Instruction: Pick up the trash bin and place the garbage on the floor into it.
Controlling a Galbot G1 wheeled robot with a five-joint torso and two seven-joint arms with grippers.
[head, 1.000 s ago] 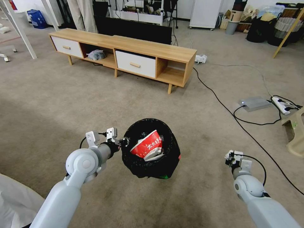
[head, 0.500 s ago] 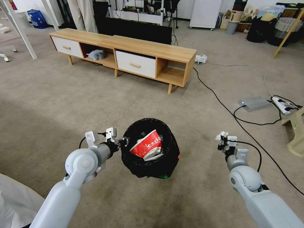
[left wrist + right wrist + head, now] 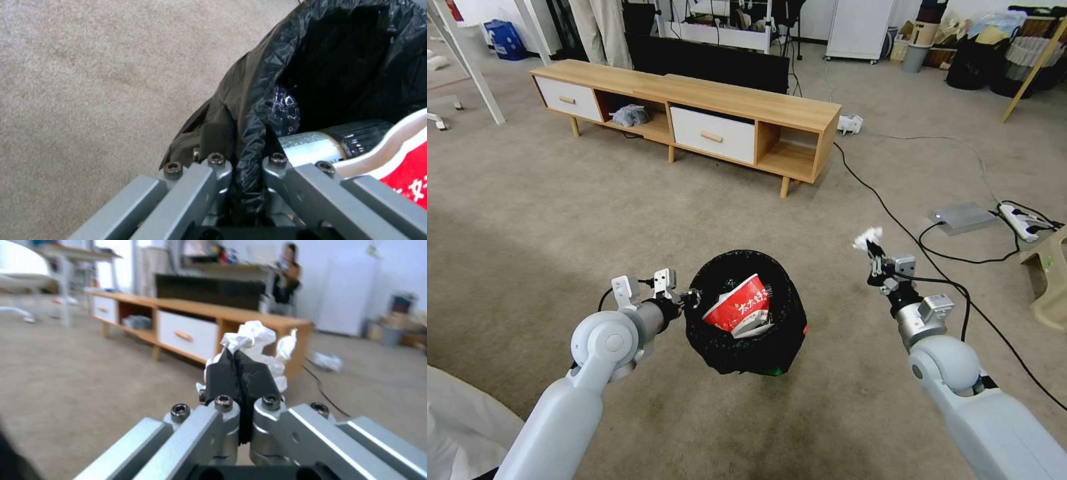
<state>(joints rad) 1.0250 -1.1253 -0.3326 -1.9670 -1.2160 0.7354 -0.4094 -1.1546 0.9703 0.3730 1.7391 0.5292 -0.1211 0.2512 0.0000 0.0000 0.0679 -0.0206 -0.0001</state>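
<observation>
The trash bin (image 3: 746,347), lined with a crinkled black bag, hangs above the carpet floor (image 3: 560,220). My left gripper (image 3: 692,297) is shut on its near-left rim, and the left wrist view shows the bag rim (image 3: 253,133) pinched between the jaws. Inside lie a red-and-white paper bowl (image 3: 737,308) and a dark bottle (image 3: 329,141). My right gripper (image 3: 872,249) is raised to the right of the bin and about level with its rim. It is shut on a white paper wad (image 3: 868,237), which the right wrist view shows as crumpled paper (image 3: 253,336) at the fingertips.
A long wooden TV bench (image 3: 694,113) with white drawers stands ahead. A black cable (image 3: 894,213) crosses the carpet on the right to a grey box (image 3: 962,217) and a power strip (image 3: 1022,221). A beige stool (image 3: 1050,280) is at the right edge.
My right gripper has risen and moved forward and left with the white paper wad. The left gripper and the bin have hardly moved.
</observation>
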